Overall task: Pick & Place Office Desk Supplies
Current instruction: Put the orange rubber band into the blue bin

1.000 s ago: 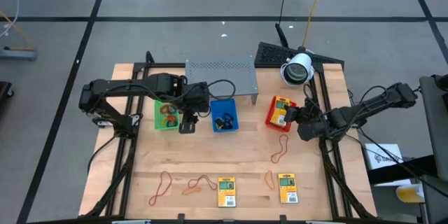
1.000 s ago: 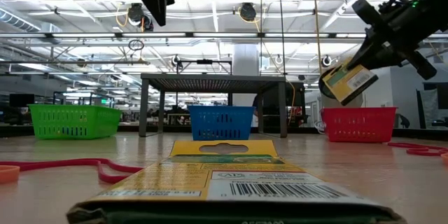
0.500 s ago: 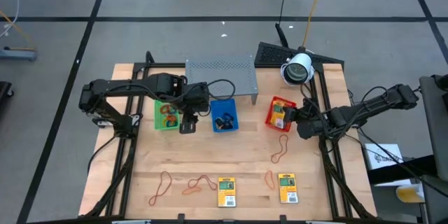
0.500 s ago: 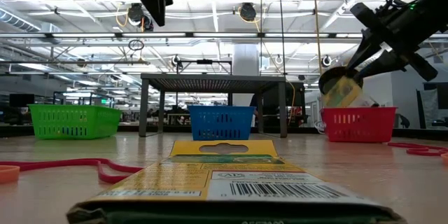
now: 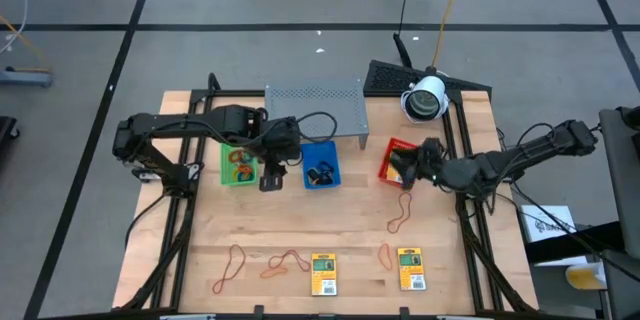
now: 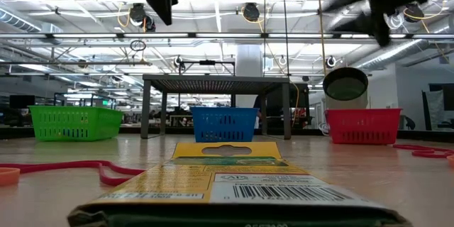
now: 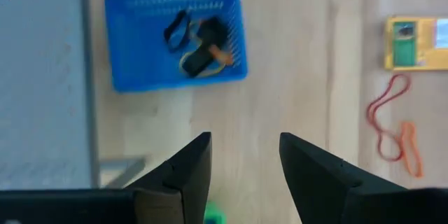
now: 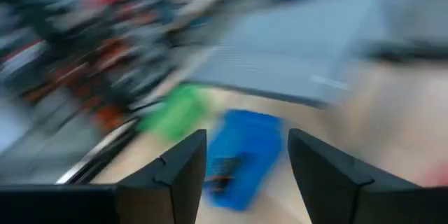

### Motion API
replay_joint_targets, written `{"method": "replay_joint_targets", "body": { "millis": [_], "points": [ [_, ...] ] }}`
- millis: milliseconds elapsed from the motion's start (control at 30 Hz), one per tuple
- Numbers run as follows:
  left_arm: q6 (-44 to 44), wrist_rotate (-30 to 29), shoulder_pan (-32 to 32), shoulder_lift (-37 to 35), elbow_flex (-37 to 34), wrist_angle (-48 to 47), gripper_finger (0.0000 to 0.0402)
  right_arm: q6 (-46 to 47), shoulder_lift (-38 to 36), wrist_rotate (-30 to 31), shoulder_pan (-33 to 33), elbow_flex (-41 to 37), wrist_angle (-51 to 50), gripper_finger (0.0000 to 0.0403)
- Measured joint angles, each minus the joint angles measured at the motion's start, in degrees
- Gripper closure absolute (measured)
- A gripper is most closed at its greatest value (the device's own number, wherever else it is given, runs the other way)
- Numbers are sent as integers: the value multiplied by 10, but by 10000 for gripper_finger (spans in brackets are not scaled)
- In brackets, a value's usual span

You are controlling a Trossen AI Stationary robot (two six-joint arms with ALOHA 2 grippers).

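Right gripper sits over the red tray, fingers spread apart, nothing between them; the right wrist view is smeared but shows both fingers with a clear gap. A yellow packet inside the red tray is partly hidden under the gripper. Left gripper hangs above the table between the green tray and the blue tray, just in front of them, fingers apart and empty. Green tray beside it holds orange bands. Blue tray next to it holds dark clips. Grey shelf stands behind both trays. Well in front of both grippers, near the table's front edge: two yellow packets, three loose bands at the front left, another small band between the packets. One more band lies just in front of the right gripper.
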Motion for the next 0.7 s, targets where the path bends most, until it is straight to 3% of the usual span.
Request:
{"method": "replay_joint_targets", "body": {
  "millis": [133,233,333,500,600,700],
  "points": [
    [11,78,-16,0,-37,68,227,-249,15,-236,23,0,183,219],
    [-25,125,-34,0,-85,179,227,-331,26,-381,44,1,250,226],
    [-87,150,-61,1,-145,313,227,-374,32,-463,62,1,241,233],
    [-157,167,-125,1,-231,457,227,-387,50,-478,78,0,216,238],
    [-198,135,-161,1,-253,448,227,-388,72,-448,77,0,215,238],
    [-239,61,-205,1,-263,401,227,-388,87,-405,72,0,216,238]
  ]
}}
